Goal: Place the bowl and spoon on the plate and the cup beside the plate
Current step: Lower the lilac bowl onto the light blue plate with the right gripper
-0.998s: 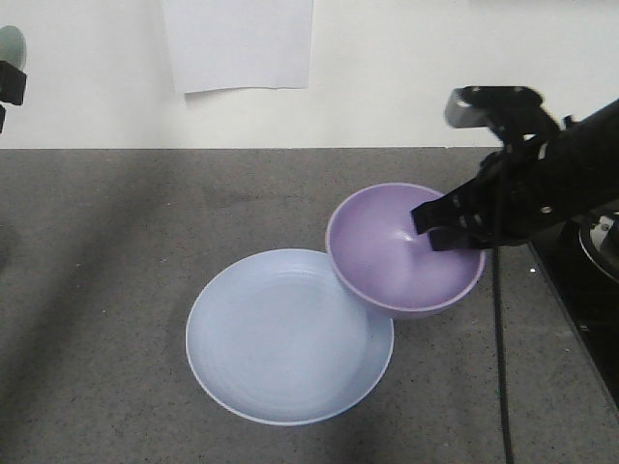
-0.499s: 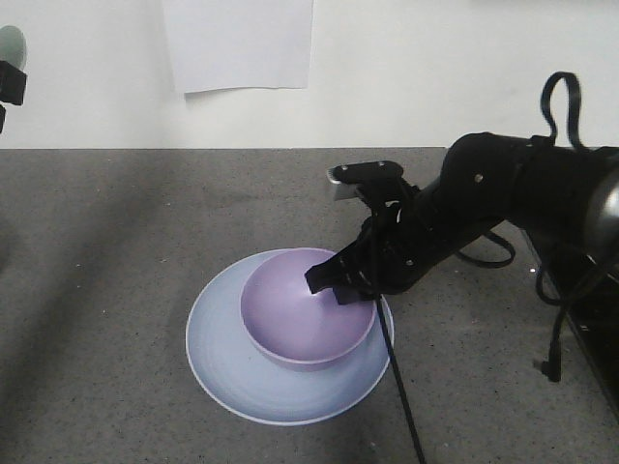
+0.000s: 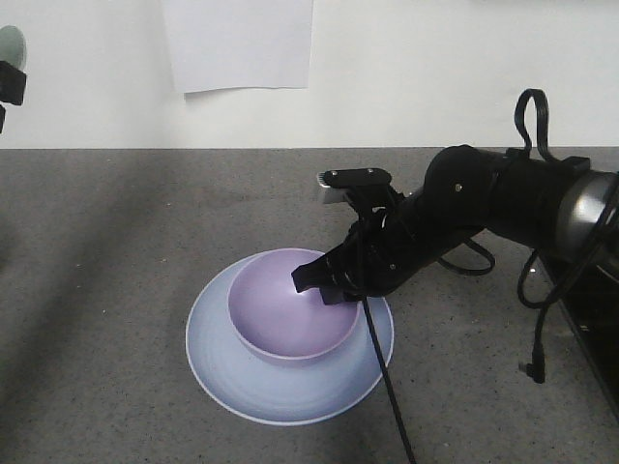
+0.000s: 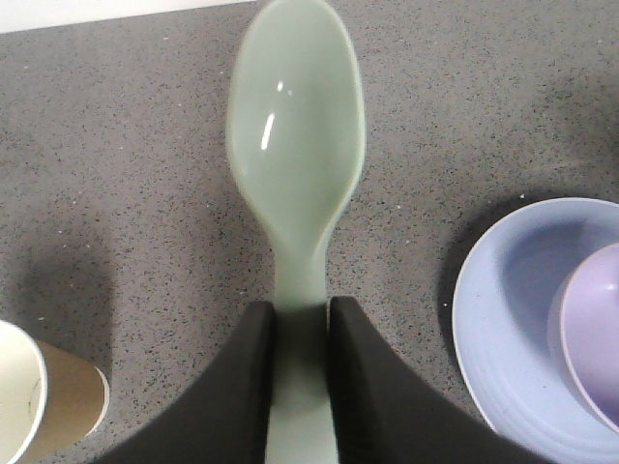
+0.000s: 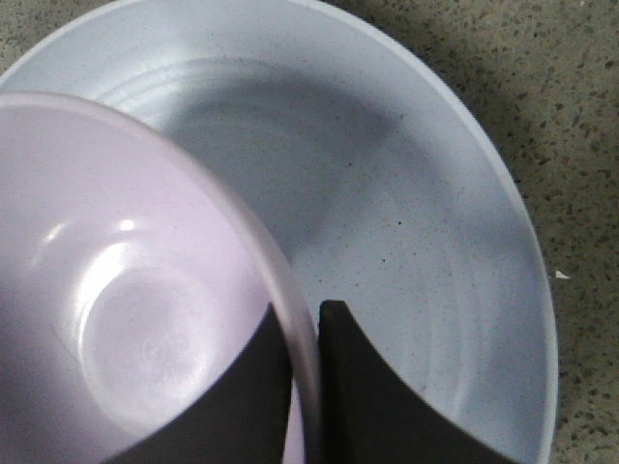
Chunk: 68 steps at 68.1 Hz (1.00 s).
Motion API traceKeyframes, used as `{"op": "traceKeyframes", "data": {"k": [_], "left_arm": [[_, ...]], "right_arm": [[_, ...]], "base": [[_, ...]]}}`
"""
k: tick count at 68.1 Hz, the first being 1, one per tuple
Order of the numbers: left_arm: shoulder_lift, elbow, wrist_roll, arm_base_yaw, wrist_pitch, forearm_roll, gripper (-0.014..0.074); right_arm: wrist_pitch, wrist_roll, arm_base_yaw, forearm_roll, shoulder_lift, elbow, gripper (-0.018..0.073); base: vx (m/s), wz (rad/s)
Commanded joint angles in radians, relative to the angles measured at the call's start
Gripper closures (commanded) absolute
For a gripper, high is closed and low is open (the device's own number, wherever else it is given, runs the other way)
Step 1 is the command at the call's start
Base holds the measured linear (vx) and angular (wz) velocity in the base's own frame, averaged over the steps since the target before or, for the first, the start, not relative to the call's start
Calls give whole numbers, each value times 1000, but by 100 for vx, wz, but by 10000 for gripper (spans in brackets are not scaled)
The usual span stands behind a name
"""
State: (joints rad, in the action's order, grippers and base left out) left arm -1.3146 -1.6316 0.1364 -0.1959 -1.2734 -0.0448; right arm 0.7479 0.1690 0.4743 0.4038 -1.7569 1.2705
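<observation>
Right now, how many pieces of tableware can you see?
4: the lavender plastic bowl over the pale blue round plate, a mint-green plastic spoon in the left fingers, a brown paper cup at that view's lower-left.

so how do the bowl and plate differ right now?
Colour: the bowl is lavender-purple, the plate pale blue. Shape: the bowl is narrower and deeper, the plate wider and shallow. State: the right pincer clamps the bowl's rim, while the plate lies ungripped on the table under the bowl. Both are round, smooth and plain.
</observation>
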Motion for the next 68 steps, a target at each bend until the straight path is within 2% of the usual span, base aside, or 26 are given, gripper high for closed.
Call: {"op": "traceKeyframes", "data": {"k": [1, 45, 57, 68], "left_arm": [[25, -25, 9, -4, 24, 0, 603], [25, -25, 9, -4, 24, 0, 603], [25, -25, 9, -4, 24, 0, 603], [25, -25, 9, -4, 24, 0, 603]], "right_arm": [[-41, 9, -1, 23, 45, 26, 555], [-22, 9, -1, 16, 27, 26, 466], [-16, 7, -1, 18, 22, 26, 381], [-20, 7, -1, 16, 22, 26, 246]], "base": [[0, 0], [0, 0], [0, 0], [0, 0]]}}
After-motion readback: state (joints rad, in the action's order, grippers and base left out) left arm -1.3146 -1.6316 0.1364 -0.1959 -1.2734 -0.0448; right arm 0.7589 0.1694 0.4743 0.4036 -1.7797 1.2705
